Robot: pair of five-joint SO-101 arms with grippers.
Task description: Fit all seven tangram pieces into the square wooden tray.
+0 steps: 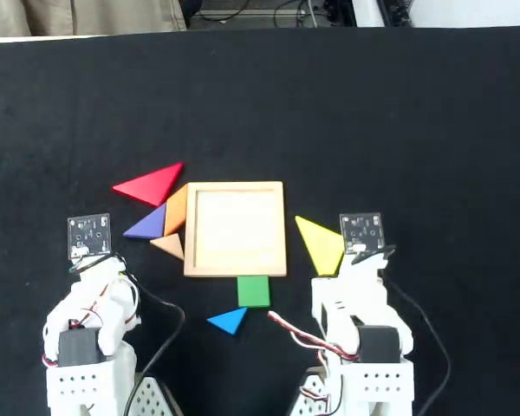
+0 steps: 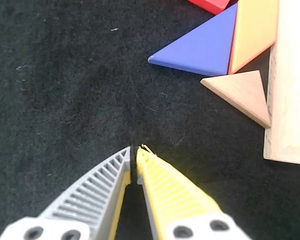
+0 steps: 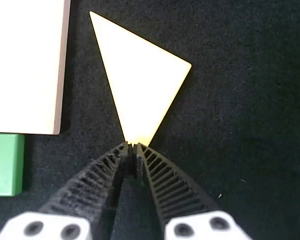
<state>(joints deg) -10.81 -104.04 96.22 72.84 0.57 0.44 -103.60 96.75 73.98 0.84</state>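
The square wooden tray (image 1: 235, 270) lies mid-table with nothing in it. Against its left side lie a red triangle (image 1: 151, 184), an orange piece (image 1: 176, 209), a purple triangle (image 1: 148, 225) and a plain wooden triangle (image 1: 170, 246). A green square (image 1: 253, 291) touches the tray's near edge, with a small blue triangle (image 1: 228, 321) nearer still. A yellow triangle (image 1: 321, 243) lies right of the tray. My left gripper (image 2: 134, 151) is shut over bare cloth, short of the purple triangle (image 2: 202, 49) and wooden triangle (image 2: 244, 94). My right gripper (image 3: 132, 147) is shut, its tips at the yellow triangle's (image 3: 139, 82) near corner.
Black cloth covers the table (image 1: 399, 130). Both arm bases stand at the near edge, left (image 1: 87, 347) and right (image 1: 364, 347). The tray's edge (image 2: 290, 85) and the green square (image 3: 5, 164) lie beside the grippers. Cables run along the far edge.
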